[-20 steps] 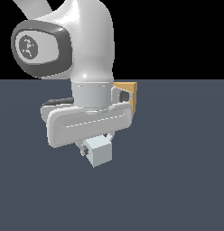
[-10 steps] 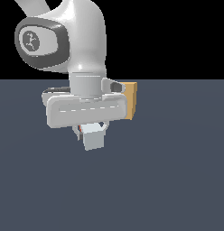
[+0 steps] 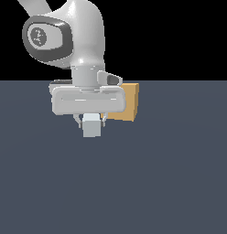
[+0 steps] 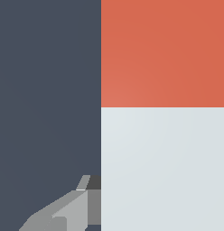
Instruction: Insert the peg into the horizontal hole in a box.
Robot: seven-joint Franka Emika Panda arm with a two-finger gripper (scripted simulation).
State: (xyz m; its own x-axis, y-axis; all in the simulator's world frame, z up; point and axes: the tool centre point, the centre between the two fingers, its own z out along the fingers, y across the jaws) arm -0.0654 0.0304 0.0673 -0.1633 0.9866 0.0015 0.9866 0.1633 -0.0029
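In the exterior view my gripper (image 3: 92,120) is shut on the peg (image 3: 92,124) and holds it above the dark floor. Only the peg's light grey end shows there, pointing at the camera. The tan box (image 3: 127,102) stands behind my hand, toward the exterior view's right, mostly hidden by it. Its hole is hidden. In the wrist view the peg (image 4: 163,135) fills much of the picture, its orange-red part (image 4: 163,52) beyond the grey-white part. One grey finger (image 4: 71,210) presses against its side.
The dark blue-grey floor (image 3: 170,183) spreads all around. The white arm (image 3: 74,41) rises above the hand at the exterior view's upper left.
The hand with the peg has turned and shifted up in the exterior view and very slightly left. The peg's end now faces the camera squarely. More of the box shows.
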